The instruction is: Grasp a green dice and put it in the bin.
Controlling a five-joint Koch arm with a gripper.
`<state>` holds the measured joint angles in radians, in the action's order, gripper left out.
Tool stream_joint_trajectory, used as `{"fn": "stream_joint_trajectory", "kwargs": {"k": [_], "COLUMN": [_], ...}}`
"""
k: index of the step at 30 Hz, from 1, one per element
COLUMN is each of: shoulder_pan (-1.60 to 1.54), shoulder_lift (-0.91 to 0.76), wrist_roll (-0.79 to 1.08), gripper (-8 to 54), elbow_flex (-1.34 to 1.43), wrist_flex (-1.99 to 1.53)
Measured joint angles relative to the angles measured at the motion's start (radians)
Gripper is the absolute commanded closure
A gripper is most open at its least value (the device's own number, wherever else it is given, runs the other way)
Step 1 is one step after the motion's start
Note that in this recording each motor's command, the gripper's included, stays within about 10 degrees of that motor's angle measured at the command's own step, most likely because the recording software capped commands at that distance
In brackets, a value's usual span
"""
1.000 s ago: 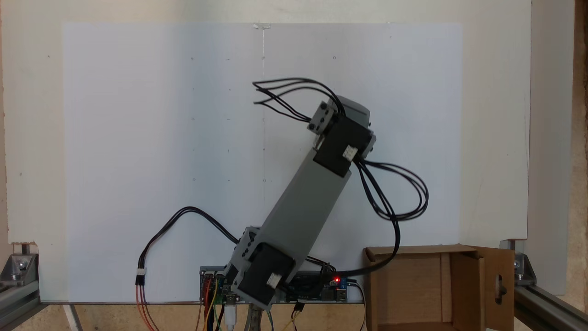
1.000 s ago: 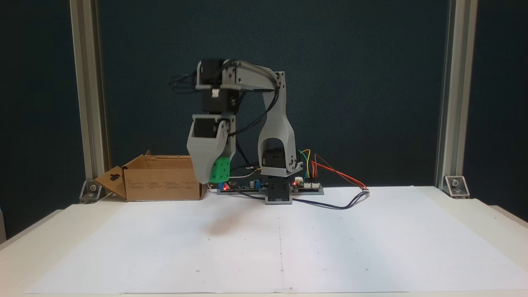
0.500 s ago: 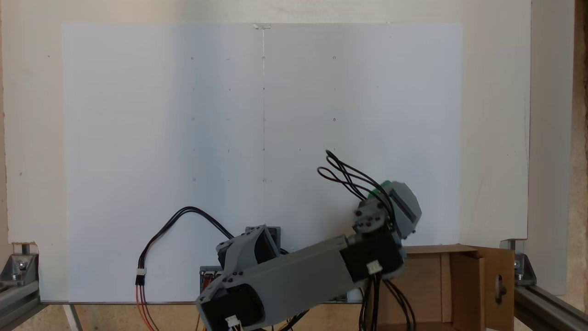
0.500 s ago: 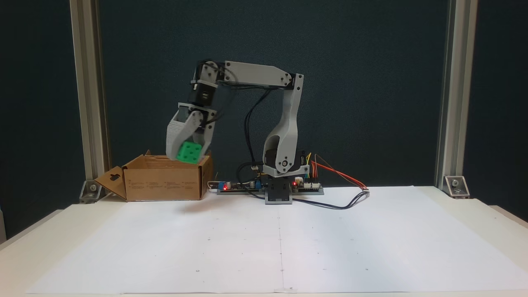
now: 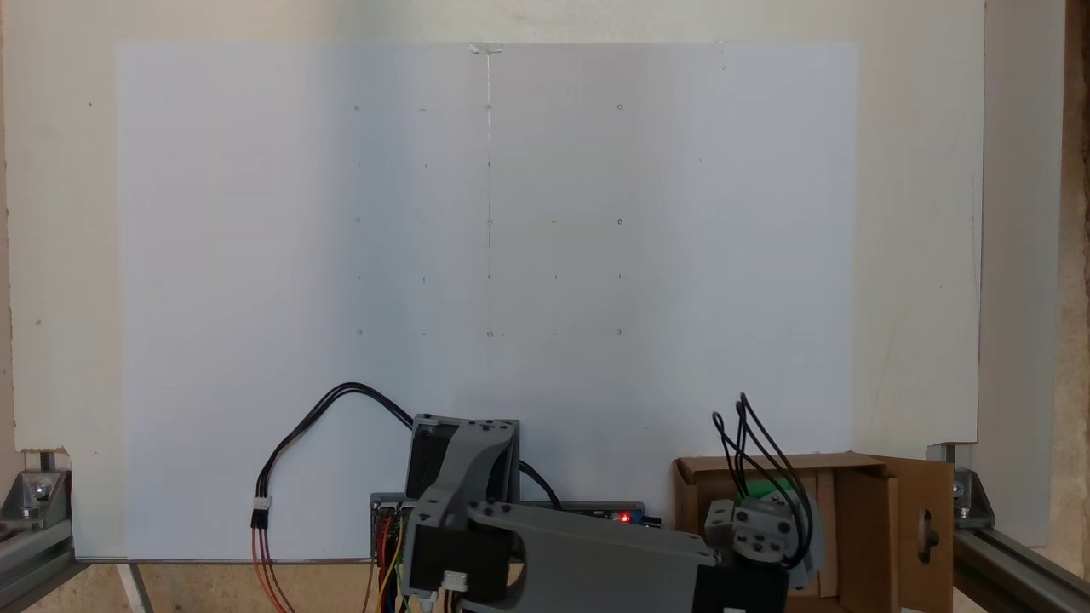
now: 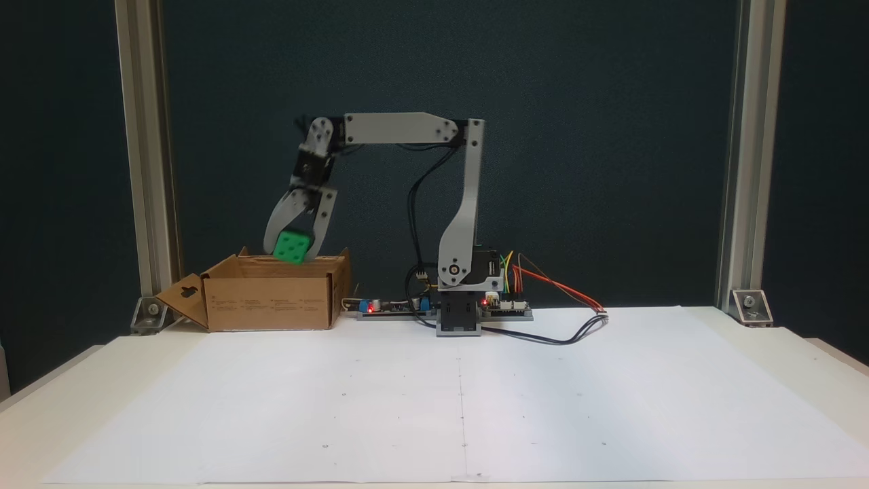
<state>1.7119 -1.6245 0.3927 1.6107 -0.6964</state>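
The green dice [image 6: 292,246] hangs just above the open top of the bin [image 6: 271,302], a brown cardboard box at the left of the table. My gripper [image 6: 292,250] points down over the box and is shut on the dice, one grey finger on each side. From above, the bin [image 5: 860,532] sits at the lower right with its slotted flap folded outward. There a sliver of the green dice [image 5: 764,488] peeks out past the wrist and its black cables, over the box's inside.
A large white paper sheet [image 5: 485,255] covers the table. The arm's base and circuit boards [image 6: 468,309] with coloured wires stand at the back edge, right of the bin. Aluminium frame posts [image 6: 146,170] rise at both back corners.
The arm has swung from over the paper to over the bin, carrying the dice. The gripper has stayed shut on the dice throughout and now hangs above the box opening.
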Motion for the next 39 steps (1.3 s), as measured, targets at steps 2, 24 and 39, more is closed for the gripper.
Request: {"fn": "stream_joint_trajectory", "kwargs": {"k": [2,24,39], "shoulder_pan": [0.023,0.112,-0.388], "shoulder_lift": [0.054,0.253,-0.057], "wrist_roll": [0.000,0.035,-0.305], "gripper": [33.6,5.2,1.2], "elbow_flex": [0.000,-0.091,-0.091], "wrist_flex": [0.049,0.176,0.176]}}
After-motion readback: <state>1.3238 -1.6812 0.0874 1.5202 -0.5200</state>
